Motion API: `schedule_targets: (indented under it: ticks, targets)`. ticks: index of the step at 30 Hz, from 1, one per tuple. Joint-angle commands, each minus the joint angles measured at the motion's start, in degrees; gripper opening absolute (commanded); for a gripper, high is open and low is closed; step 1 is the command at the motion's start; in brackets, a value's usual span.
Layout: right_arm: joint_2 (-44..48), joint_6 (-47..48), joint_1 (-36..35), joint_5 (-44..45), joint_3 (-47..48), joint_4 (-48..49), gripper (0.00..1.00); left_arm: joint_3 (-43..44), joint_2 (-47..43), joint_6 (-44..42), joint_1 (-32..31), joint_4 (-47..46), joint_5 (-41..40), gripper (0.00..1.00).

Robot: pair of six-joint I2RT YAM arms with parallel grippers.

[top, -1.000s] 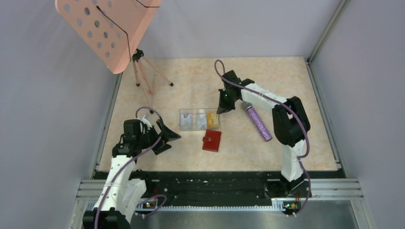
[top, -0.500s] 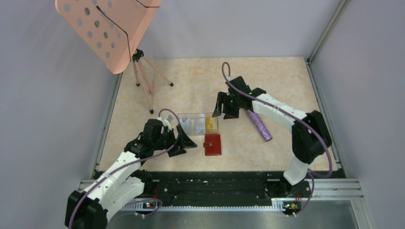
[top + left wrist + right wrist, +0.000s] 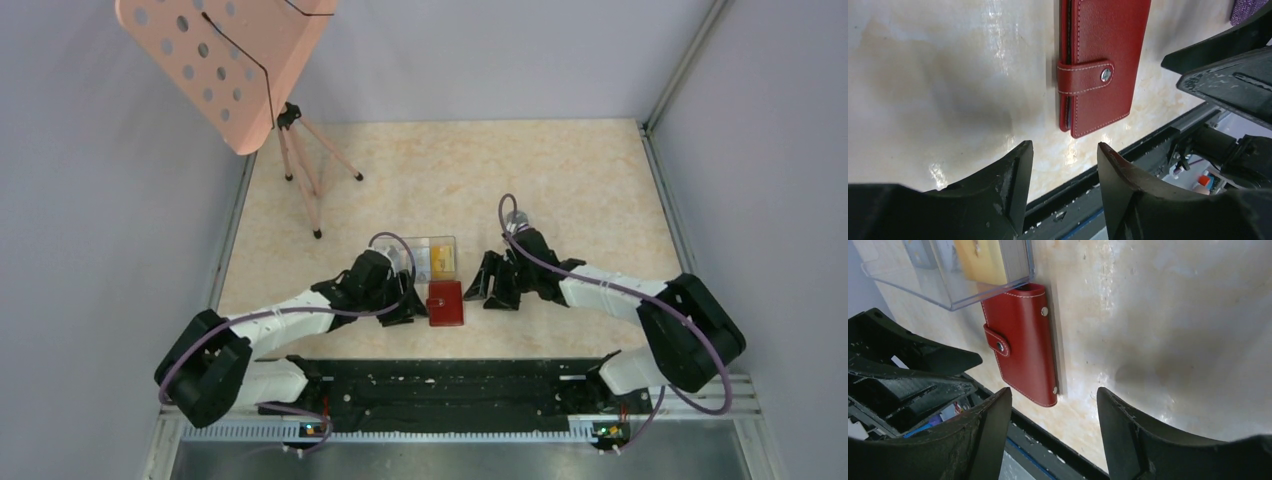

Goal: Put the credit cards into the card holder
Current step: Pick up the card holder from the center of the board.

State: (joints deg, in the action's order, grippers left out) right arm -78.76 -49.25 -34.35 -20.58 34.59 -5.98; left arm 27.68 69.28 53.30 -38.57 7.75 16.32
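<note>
- the red leather card holder [image 3: 445, 303] lies flat with its snap strap done up on the beige marble-look table [image 3: 560, 170], near the front edge, pretty much in the middle between the two arms
- left gripper [image 3: 408, 306] sits low over the table just off the holder's left side, fingers parted with nothing between them
- from the left wrist cam the holder [image 3: 1098, 65] is out ahead of the fingertips and a bit to the right, so not in the gap and not touching
- right gripper [image 3: 492, 291] mirrors it just off the holder's right side, jaws spread wide and empty
- in the right wrist cam the holder [image 3: 1023, 347] is ahead and left of the gap, clear of both fingers
- the yellow-orange credit cards [image 3: 444, 260] stand stacked in the right-hand end of a clear plastic divided box [image 3: 418, 243] right behind the holder, and the pale blue-white credit cards [image 3: 424, 262] are in the compartment next to them
- the box's near corner is right up against the holder's far end, can't tell if they actually touch
- there's also a pink perforated music stand [image 3: 225, 65] on a tripod at the back left, well apart from all this
</note>
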Motion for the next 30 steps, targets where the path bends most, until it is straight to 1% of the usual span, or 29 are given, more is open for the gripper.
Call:
schedule_targets:
  ticks: [1, 7, 9, 11, 14, 17, 20, 22, 24, 26, 30]
  targets:
    - [-4.1, -2.48, -0.49, -3.69, -0.28, 13.05, 0.62, 2.11, 2.78, 0.71, -2.29, -8.08, -6.93, 0.54]
    - [-10.47, -4.22, -0.46, -5.76, -2.03, 20.55, 0.56, 2.24, 8.35, 0.99, -4.23, -14.93, -8.19, 0.51]
    - [-13.03, -5.4, -0.52, -7.02, -3.62, 24.74, 0.55, 2.56, 10.48, 1.0, -4.82, -17.16, -6.97, 0.5]
    - [-16.03, -7.09, -0.56, -9.22, -5.37, 30.44, 0.52, 2.99, 12.85, 1.02, -5.62, -19.26, -5.35, 0.5]
    - [-19.64, -11.29, -0.59, -11.96, -9.06, 42.54, 0.43, 3.76, 15.53, 1.43, -7.41, -21.14, -4.2, 0.49]
    - [-22.65, -15.82, -0.64, -13.92, -12.53, 53.22, 0.28, 3.93, 16.28, 2.5, -9.43, -21.79, -4.26, 0.47]
    - [-24.16, -19.3, -0.77, -15.28, -15.03, 60.69, 0.07, 3.57, 14.86, 3.39, -10.84, -20.85, -5.74, 0.46]
    - [-23.04, -19.98, -0.72, -15.4, -16.0, 61.02, 0.0, 3.34, 12.78, 3.56, -11.44, -18.82, -7.28, 0.47]
    - [-20.02, -19.26, -0.88, -15.1, -16.86, 58.59, 0.0, 3.29, 9.63, 3.48, -12.06, -15.56, -9.2, 0.51]
    - [-14.63, -17.78, -1.34, -14.23, -16.95, 52.51, 0.0, 3.22, 5.69, 3.31, -12.39, -11.84, -11.0, 0.57]
    - [-1.98, -13.39, -3.01, -11.01, -15.92, 36.47, 0.0, 2.4, -4.29, 3.4, -12.59, -6.05, -12.28, 0.7]
